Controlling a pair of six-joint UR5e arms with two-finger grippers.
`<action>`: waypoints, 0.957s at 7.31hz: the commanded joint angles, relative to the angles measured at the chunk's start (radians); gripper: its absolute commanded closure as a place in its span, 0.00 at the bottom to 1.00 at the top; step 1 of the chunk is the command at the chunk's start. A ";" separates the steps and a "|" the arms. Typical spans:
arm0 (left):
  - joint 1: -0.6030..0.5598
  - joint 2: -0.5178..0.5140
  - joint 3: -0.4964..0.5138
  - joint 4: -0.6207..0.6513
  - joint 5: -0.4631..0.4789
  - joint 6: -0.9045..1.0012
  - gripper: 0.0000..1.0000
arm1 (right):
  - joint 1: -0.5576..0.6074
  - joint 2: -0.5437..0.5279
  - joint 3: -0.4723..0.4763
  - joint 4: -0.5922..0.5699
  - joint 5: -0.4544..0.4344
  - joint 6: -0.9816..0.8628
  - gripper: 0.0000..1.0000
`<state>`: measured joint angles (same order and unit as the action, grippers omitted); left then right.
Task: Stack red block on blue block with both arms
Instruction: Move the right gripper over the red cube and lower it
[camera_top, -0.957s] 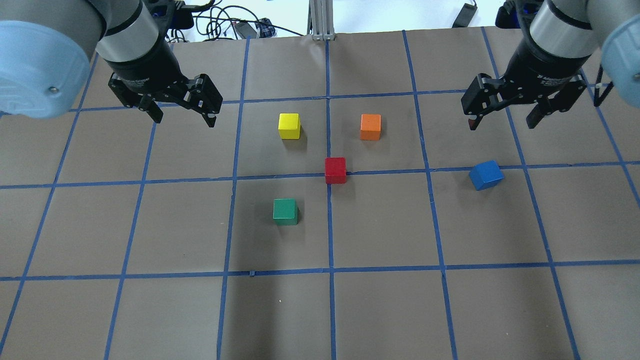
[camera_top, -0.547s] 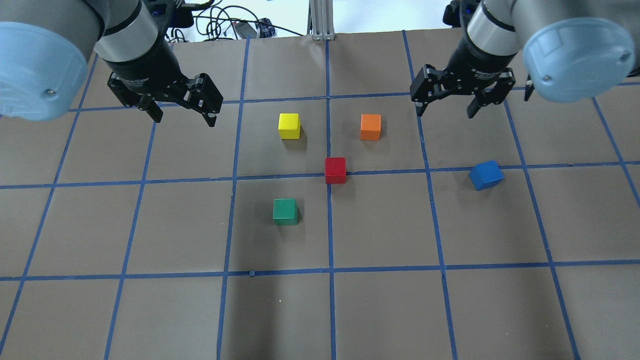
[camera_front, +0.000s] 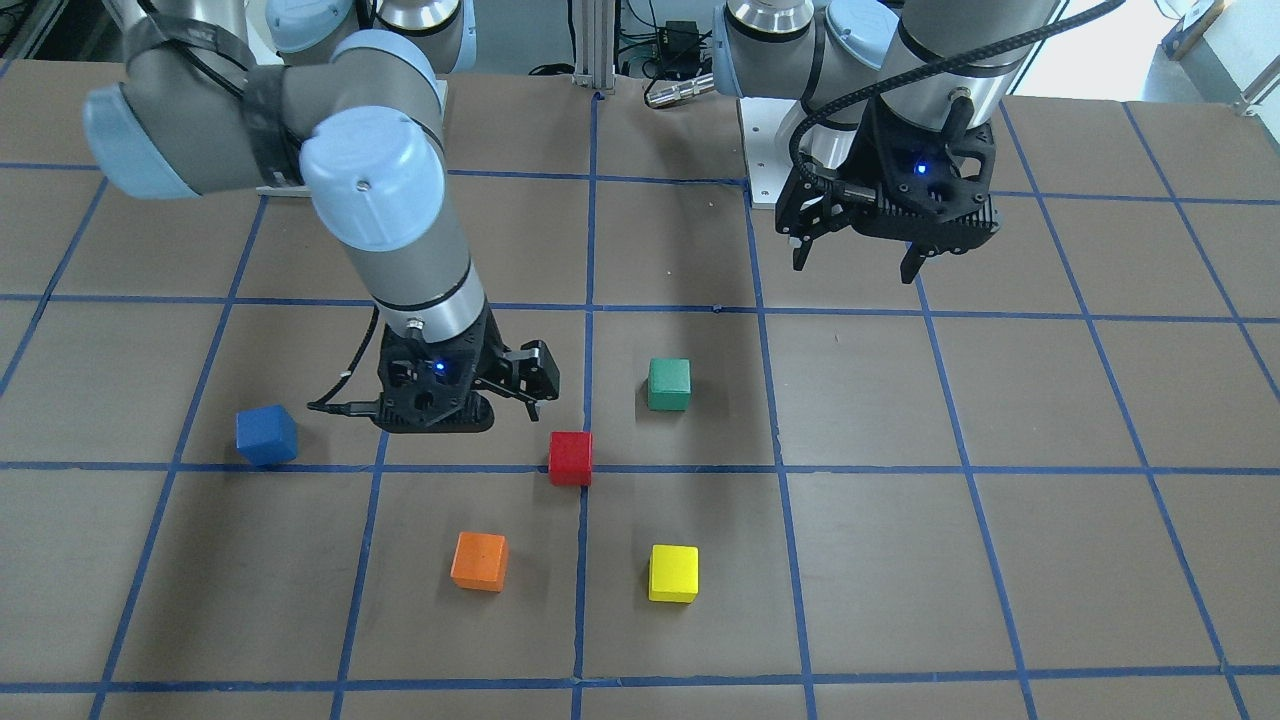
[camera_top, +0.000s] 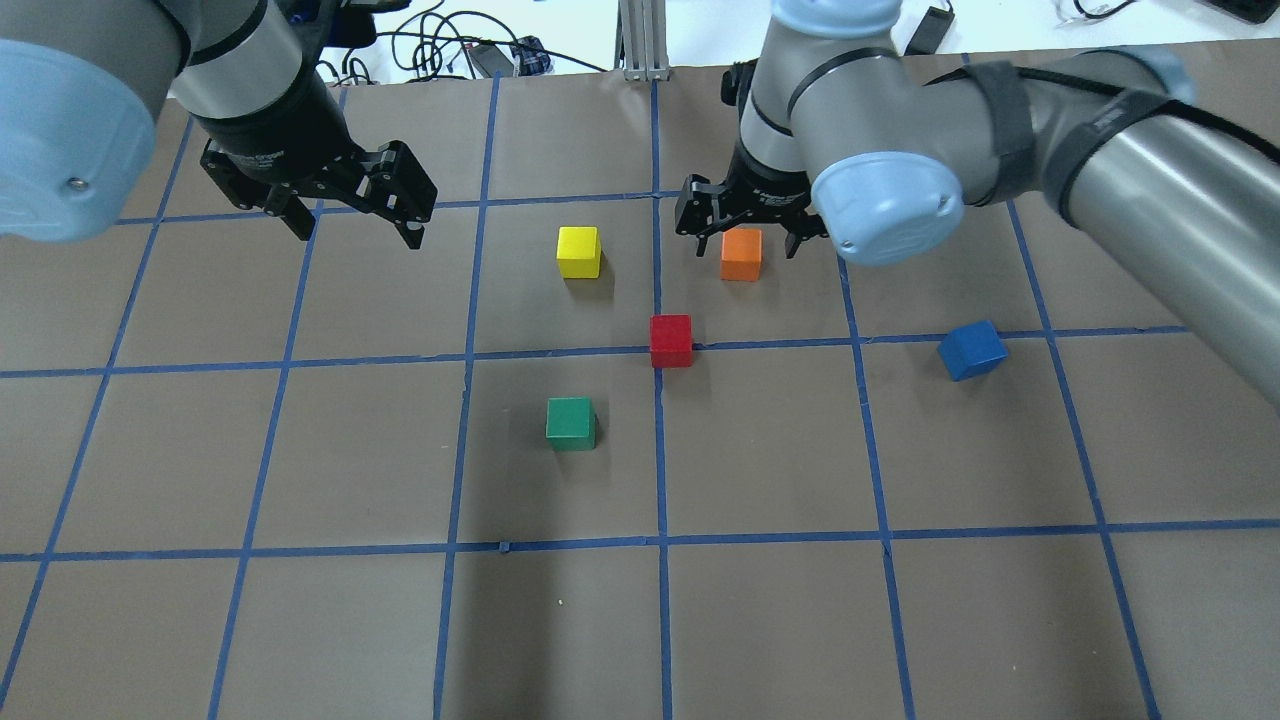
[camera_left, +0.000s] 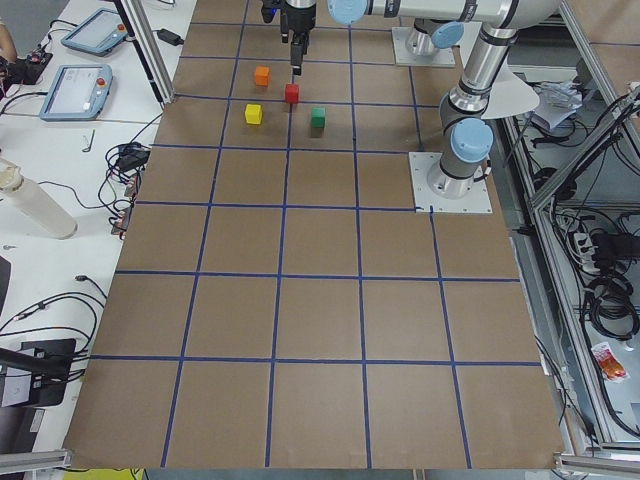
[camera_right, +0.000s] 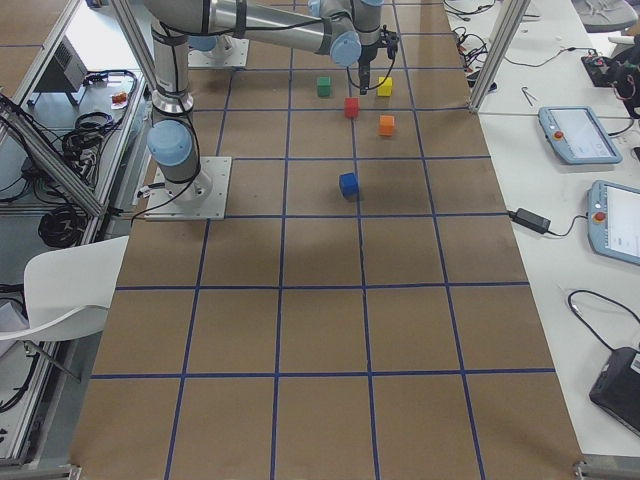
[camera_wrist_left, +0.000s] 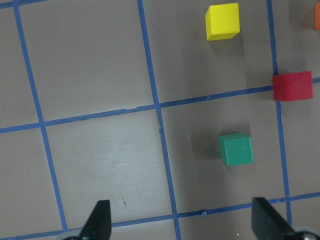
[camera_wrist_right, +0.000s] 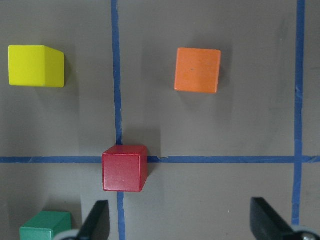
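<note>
The red block (camera_top: 670, 340) sits on a blue tape crossing at the table's middle; it also shows in the right wrist view (camera_wrist_right: 125, 168) and the front view (camera_front: 570, 458). The blue block (camera_top: 972, 350) lies turned at an angle, to the right and apart (camera_front: 266, 435). My right gripper (camera_top: 745, 238) is open and empty, raised above the table near the orange cube and the red block. In its wrist view the red block lies left of centre, just ahead of the fingers (camera_wrist_right: 95, 222). My left gripper (camera_top: 360, 235) is open and empty, raised at the far left.
An orange cube (camera_top: 741, 253), a yellow cube (camera_top: 579, 251) and a green cube (camera_top: 570, 422) stand around the red block. The brown table cover (camera_top: 300, 620) has a blue tape grid. Cables and a metal post (camera_top: 640, 40) lie beyond the far edge.
My right arm has swung left from the table's right side to above the table near the red block, gripper still open. My left gripper has barely shifted. No block has moved.
</note>
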<state>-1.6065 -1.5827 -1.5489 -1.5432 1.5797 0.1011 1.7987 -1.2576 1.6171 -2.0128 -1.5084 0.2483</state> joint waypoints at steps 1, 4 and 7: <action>0.002 0.004 -0.006 -0.003 -0.003 0.000 0.00 | 0.048 0.072 0.015 -0.044 -0.059 0.051 0.00; 0.000 0.010 -0.016 -0.006 0.003 0.000 0.00 | 0.106 0.147 0.012 -0.147 -0.049 0.141 0.00; 0.000 0.013 -0.019 -0.006 0.008 0.002 0.00 | 0.106 0.214 0.012 -0.202 -0.021 0.144 0.00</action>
<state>-1.6061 -1.5700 -1.5670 -1.5493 1.5848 0.1026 1.9052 -1.0676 1.6284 -2.1788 -1.5479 0.3890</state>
